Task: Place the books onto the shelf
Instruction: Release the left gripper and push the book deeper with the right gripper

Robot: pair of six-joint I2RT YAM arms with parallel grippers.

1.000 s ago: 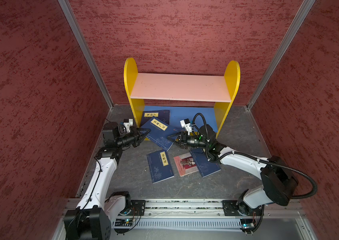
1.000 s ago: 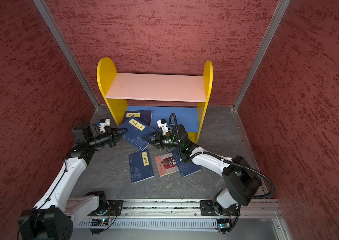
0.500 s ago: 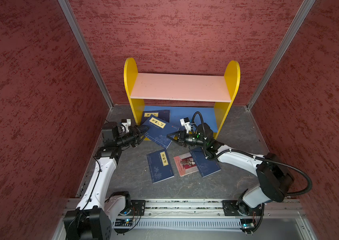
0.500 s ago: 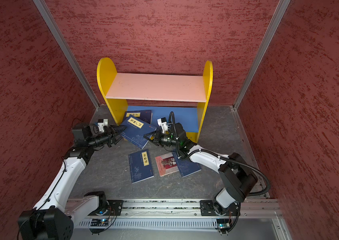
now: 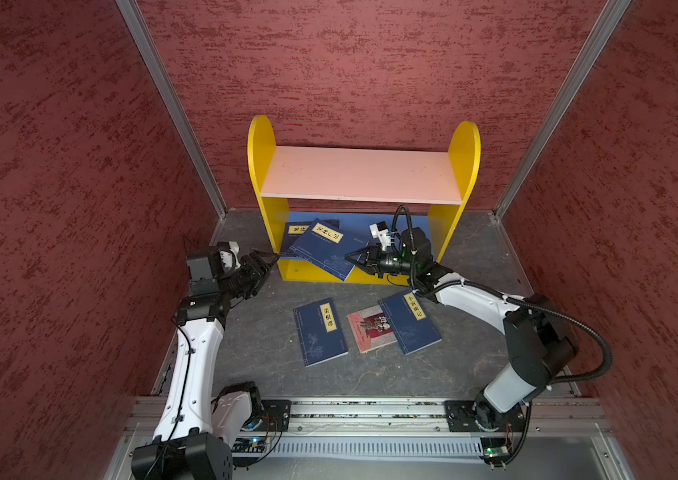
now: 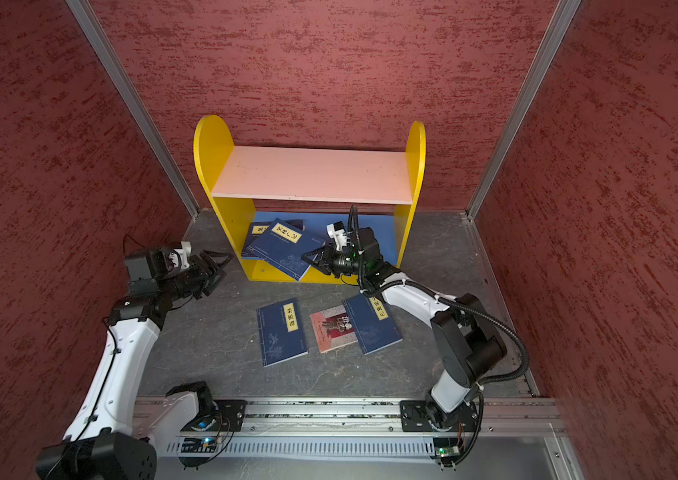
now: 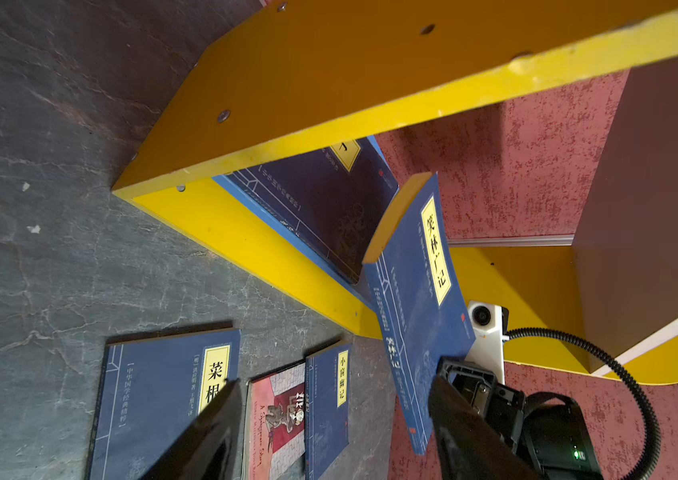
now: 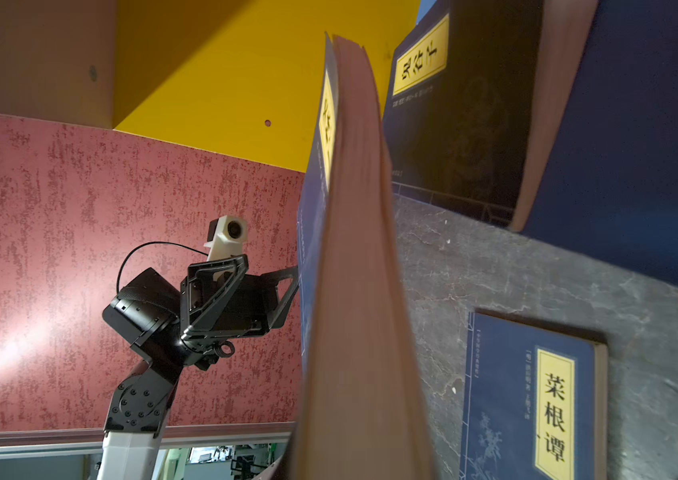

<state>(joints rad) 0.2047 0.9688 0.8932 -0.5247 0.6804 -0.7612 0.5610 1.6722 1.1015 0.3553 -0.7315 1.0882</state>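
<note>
My right gripper (image 5: 350, 259) (image 6: 308, 258) is shut on the right corner of a navy book (image 5: 322, 248) (image 6: 285, 249) (image 7: 416, 299). That book hangs tilted over the front of the shelf (image 5: 362, 174) (image 6: 312, 172), and its page edge (image 8: 354, 291) fills the right wrist view. My left gripper (image 5: 267, 262) (image 6: 224, 264) (image 7: 335, 384) (image 8: 287, 282) stands open just left of the book's left corner. Another navy book (image 5: 296, 230) (image 7: 320, 199) lies on the blue lower board. On the floor lie two navy books (image 5: 320, 330) (image 5: 410, 322) and a pink one (image 5: 372, 328).
Red textured walls (image 5: 58, 187) close in the left, right and back. The shelf's yellow side panels (image 5: 260, 166) flank the opening, and the pink upper board (image 6: 312, 172) hangs over the lower one. A metal rail (image 5: 350, 411) runs along the front.
My left gripper has opened, let go of the tilted book's corner and drawn back a little. The right gripper has shut on the book's other corner, and the book has shifted towards the shelf.
</note>
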